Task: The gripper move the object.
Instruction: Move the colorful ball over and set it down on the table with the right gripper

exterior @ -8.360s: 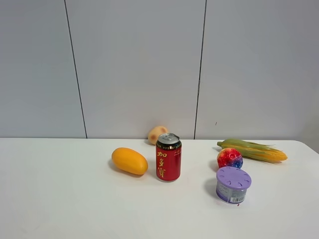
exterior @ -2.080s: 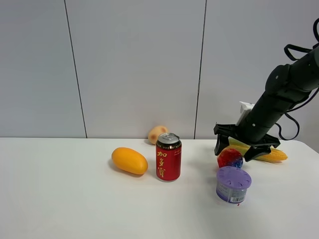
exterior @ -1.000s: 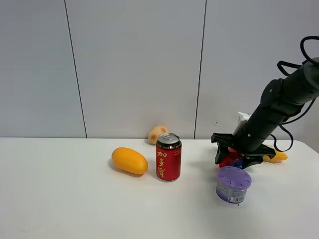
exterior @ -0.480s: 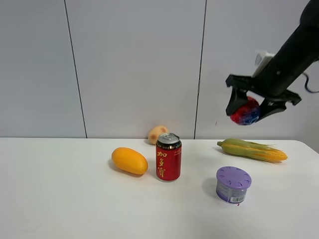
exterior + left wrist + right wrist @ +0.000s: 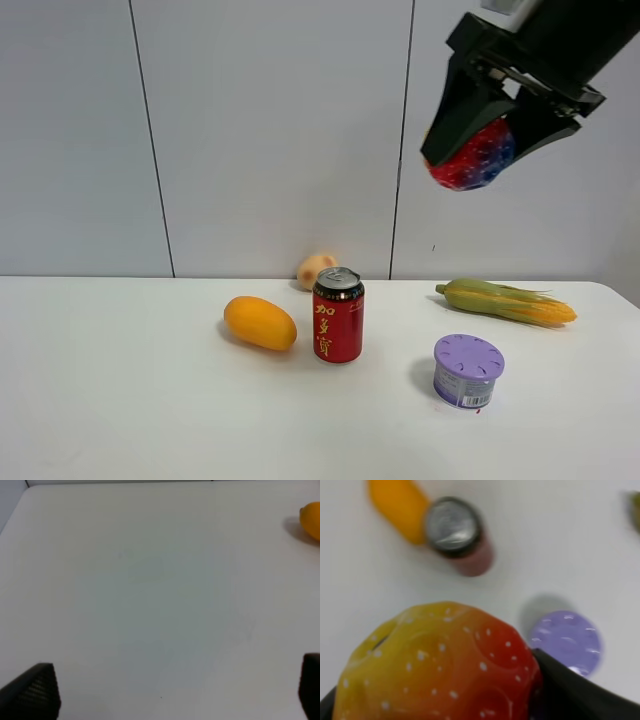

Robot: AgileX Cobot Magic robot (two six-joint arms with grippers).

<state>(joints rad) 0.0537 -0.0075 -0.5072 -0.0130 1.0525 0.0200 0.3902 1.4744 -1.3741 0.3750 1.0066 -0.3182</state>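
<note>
My right gripper [image 5: 482,140] is shut on the object [image 5: 471,157], a small glossy faceted red and blue ball-like fruit, and holds it high in the air above the right part of the table. In the right wrist view the object [image 5: 437,662] fills the foreground, yellow and red with white specks, between the dark fingers [image 5: 570,692]. My left gripper [image 5: 170,690] hangs over bare white table with its black fingertips [image 5: 32,690] far apart and nothing between them.
On the white table [image 5: 120,400] stand a red can [image 5: 338,315], an orange mango [image 5: 260,323], a pale peach-coloured fruit [image 5: 316,269] at the back, a corn cob [image 5: 508,301] and a purple-lidded tub [image 5: 467,370]. The can [image 5: 457,535], the mango [image 5: 397,507] and the tub [image 5: 566,641] lie below the right wrist.
My right gripper came in, closed on the object beside the tub and lifted it. In the last half second it rose further and moved slightly left.
</note>
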